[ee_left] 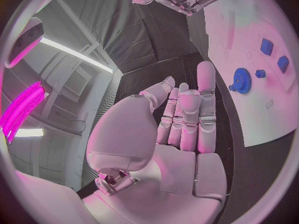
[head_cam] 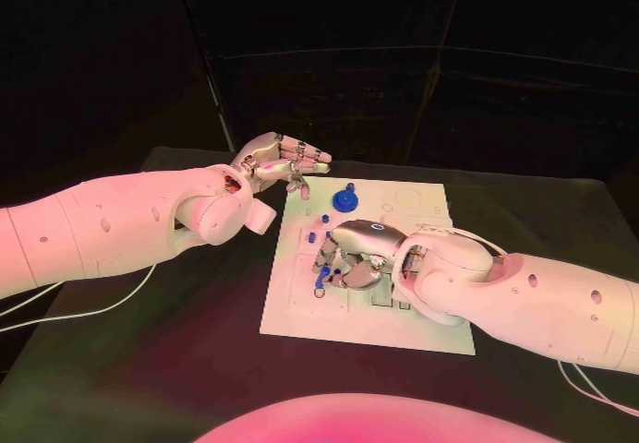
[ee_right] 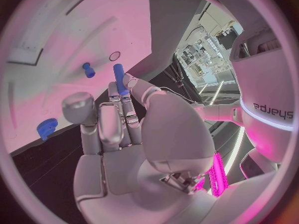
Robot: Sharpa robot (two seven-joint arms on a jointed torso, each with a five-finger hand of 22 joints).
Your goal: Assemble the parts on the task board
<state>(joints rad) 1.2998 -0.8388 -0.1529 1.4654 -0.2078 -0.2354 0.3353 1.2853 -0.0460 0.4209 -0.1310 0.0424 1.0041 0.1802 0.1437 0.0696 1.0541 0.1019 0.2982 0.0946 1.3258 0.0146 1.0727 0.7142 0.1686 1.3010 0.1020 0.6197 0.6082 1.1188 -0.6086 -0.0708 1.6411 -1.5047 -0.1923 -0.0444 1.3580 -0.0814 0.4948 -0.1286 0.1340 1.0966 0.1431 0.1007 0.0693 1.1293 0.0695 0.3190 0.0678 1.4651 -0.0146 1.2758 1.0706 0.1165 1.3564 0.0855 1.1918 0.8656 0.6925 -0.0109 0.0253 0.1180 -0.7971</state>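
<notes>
Blue peg [ee_right: 119, 78] pinched in right hand [head_cam: 357, 251] fingers, half hidden; left hand [head_cam: 277, 162] fingers loosely spread, empty.

right robot hand [ee_right: 118, 119] pinching blue peg [ee_right: 119, 78], task board [ee_right: 56, 40]

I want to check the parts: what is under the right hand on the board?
Under the right hand lie the task board and small blue parts; it pinches a blue peg. The hand covers anything else beneath.

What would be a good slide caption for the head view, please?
Right hand works over the white task board while left hand hovers near the blue gear.
</notes>
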